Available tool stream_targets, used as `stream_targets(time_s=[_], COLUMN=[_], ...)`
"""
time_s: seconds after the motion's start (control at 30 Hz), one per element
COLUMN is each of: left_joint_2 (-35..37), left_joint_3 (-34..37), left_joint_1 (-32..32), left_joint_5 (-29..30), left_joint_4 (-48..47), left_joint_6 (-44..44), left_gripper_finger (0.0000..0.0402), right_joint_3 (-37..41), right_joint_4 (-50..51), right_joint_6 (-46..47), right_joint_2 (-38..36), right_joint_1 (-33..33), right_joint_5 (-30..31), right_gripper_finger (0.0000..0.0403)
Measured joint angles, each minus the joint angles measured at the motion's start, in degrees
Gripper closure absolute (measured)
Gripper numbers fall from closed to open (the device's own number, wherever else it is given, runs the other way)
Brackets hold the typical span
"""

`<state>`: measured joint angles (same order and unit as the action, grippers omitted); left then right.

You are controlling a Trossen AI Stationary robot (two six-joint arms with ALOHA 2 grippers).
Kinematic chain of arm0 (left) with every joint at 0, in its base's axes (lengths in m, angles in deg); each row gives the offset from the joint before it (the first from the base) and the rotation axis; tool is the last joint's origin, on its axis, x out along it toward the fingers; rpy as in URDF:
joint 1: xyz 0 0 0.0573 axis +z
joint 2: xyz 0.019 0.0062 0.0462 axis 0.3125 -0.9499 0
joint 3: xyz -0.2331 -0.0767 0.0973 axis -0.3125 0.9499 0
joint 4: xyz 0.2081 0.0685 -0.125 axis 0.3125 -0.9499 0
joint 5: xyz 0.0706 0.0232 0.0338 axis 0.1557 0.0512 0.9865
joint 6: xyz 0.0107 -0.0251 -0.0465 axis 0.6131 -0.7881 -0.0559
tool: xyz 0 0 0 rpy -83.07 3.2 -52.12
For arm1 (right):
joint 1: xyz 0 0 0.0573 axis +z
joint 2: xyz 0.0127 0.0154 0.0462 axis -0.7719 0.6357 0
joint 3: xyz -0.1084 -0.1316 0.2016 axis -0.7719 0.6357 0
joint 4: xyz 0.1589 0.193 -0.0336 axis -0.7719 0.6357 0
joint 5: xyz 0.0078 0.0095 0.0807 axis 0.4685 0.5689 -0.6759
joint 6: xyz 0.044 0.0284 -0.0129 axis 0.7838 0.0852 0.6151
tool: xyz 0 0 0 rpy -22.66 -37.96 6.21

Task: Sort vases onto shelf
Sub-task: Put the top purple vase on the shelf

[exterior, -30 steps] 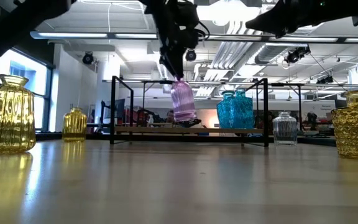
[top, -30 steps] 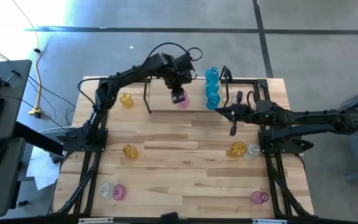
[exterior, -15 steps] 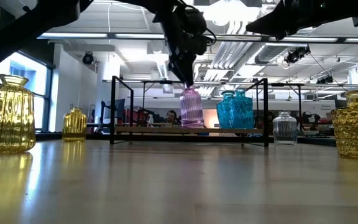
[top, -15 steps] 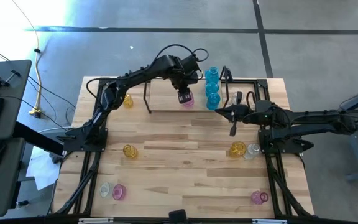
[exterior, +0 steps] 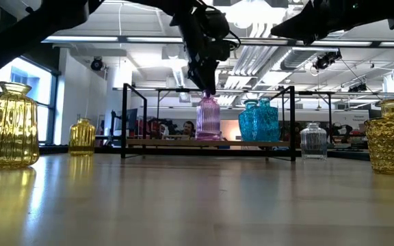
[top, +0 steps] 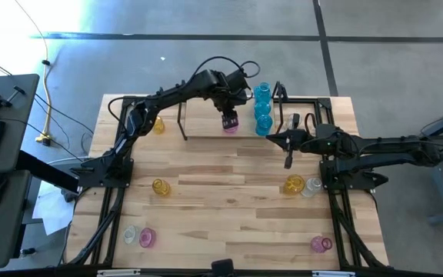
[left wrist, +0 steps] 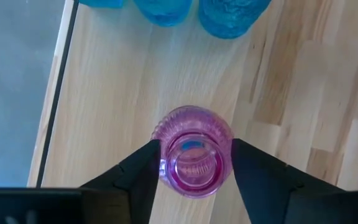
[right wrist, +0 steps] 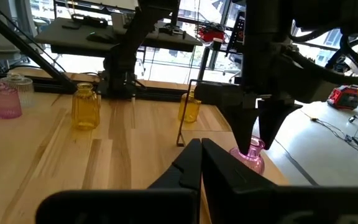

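- Left hand (top: 230, 119) hangs straight above the pink vase (top: 229, 126) on the shelf (top: 206, 123), fingers pointing down. In the left wrist view its two fingers (left wrist: 143, 167) stand spread on either side of the vase's neck, with a sliver of gap at each side, so it looks to be letting go and not pinching.
- From where I stand, the pink vase (exterior: 208, 118) sits upright on the shelf board (exterior: 163, 143), its long axis vertical and in line with the hand (exterior: 208, 85) directly over its mouth. My guess is that the only clean way out is straight up; any sideways drift would catch the neck and tip it.
- Just to the right of it on the same board stand the blue vases (top: 262, 109), close but not touching the pink one. They limit room on that side.
- Farther right, the right hand (top: 288, 160) waits over the counter (top: 229, 192), fingers pressed together and holding nothing, close to the shelf.
- Loose vases remain on the counter: an amber vase (top: 160, 186) on the left side and an amber and clear pair (top: 301, 185) beside the right arm's base, nearer the right hand than the left.
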<state>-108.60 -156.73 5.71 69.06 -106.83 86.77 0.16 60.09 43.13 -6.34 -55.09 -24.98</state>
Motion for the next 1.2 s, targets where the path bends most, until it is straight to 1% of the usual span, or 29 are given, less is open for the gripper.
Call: stream_targets(time_s=[0.13,0.27,0.37,0.43,0.53,0.6,0.7,0.77,0.87,1.0,1.1,1.2], left_joint_2=[0.7,3.1,5.2,6.2,9.0,11.5,16.4,20.7,28.3,37.8,44.3,50.0], left_joint_3=[0.0,0.2,0.2,0.5,5.6,11.8,24.9,34.6,50.0,68.5,79.7,89.3], left_joint_1=[0.1,0.0,0.0,0.0,0.0,-0.1,-0.2,-0.3,-0.3,-1.0,-1.1,-1.0], left_joint_5=[0.0,-0.1,-1.9,-4.9,-8.8,-10.2,-10.6,-10.6,-10.7,-10.4,-10.3,-10.2], left_joint_4=[1.1,2.7,4.2,6.3,12.0,18.0,29.9,39.6,55.2,74.5,86.8,96.3], left_joint_6=[0.5,2.1,2.5,2.6,3.1,3.0,1.8,0.3,-2.9,-7.5,-9.3,-9.4], left_gripper_finger=[0.0218,0.0241,0.0269,0.0293,0.0333,0.0358,0.039,0.0398,0.0393,0.0391,0.0393,0.0396], right_joint_3=[0.0,0.0,0.0,0.0,0.0,0.0,0.0,0.0,-1.4,-6.8,-13.2,-20.4], right_joint_4=[0.0,0.0,0.1,0.1,-0.1,-0.8,-1.5,-2.0,-2.1,2.0,6.5,12.5], right_joint_6=[0.2,1.3,1.8,2.7,3.3,4.2,4.5,4.7,5.7,5.7,5.7,5.8], right_joint_2=[0.0,0.0,0.0,0.0,0.1,0.5,1.3,2.4,5.3,11.4,16.7,22.3], right_joint_1=[0.0,0.0,0.0,0.0,0.0,0.0,0.0,0.0,0.0,-0.1,-0.8,-2.2], right_joint_5=[0.0,0.0,1.0,2.4,3.7,4.6,5.0,5.2,7.6,10.2,10.5,10.5], right_gripper_finger=[0.0403,0.0403,0.0403,0.0403,0.0402,0.0402,0.0402,0.0402,0.0393,0.0356,0.0316,0.027])
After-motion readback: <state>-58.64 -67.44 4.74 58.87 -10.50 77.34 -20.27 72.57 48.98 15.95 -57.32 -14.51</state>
